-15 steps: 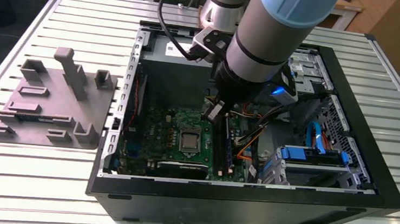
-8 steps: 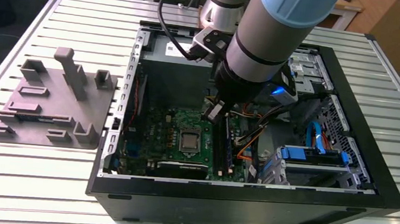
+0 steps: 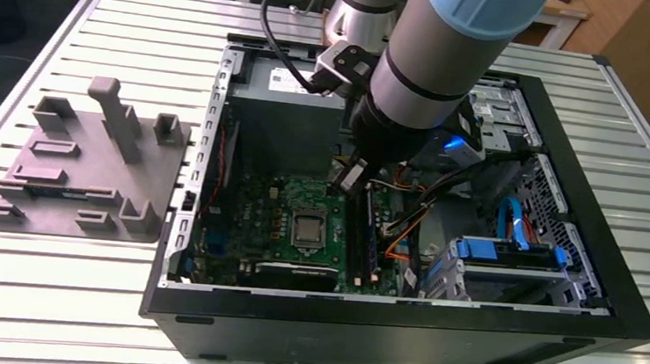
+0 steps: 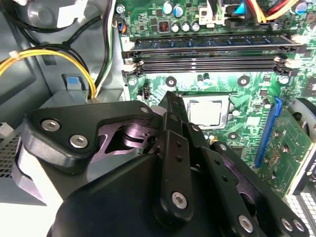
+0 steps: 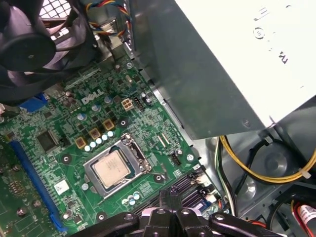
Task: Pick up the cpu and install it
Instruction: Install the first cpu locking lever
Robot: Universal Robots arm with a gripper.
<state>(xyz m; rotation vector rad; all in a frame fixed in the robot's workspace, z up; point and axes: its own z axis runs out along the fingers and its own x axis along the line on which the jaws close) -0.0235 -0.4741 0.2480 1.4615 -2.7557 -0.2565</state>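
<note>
- While the gripper (image 4: 169,96) hung low inside the case (image 3: 408,317), the cpu (image 4: 206,111) was seen lying flat in the socket (image 5: 136,153) on the board (image 3: 258,211), with its silver top up.
- The cpu was not carried by the gripper; the placing step was judged to be done, or nearly done.
- In both wrist views the cpu sat square inside the socket frame, with no corner seen raised, although a small tilt could not be ruled out.
- To do this step well, it was judged that the arm should be moved only straight up and down over the socket, so that the chip was not pushed sideways on its contacts.
- Care was also judged necessary with the memory slots (image 4: 212,44) just beside the socket and with the yellow cables (image 4: 44,54) near the gripper body, because either could be caught.
- The jaws were seen brought together, tip against tip, with nothing between them.
- The fingertips were placed just beside the socket edge; whether the board or the frame was touched could not be told.
</note>
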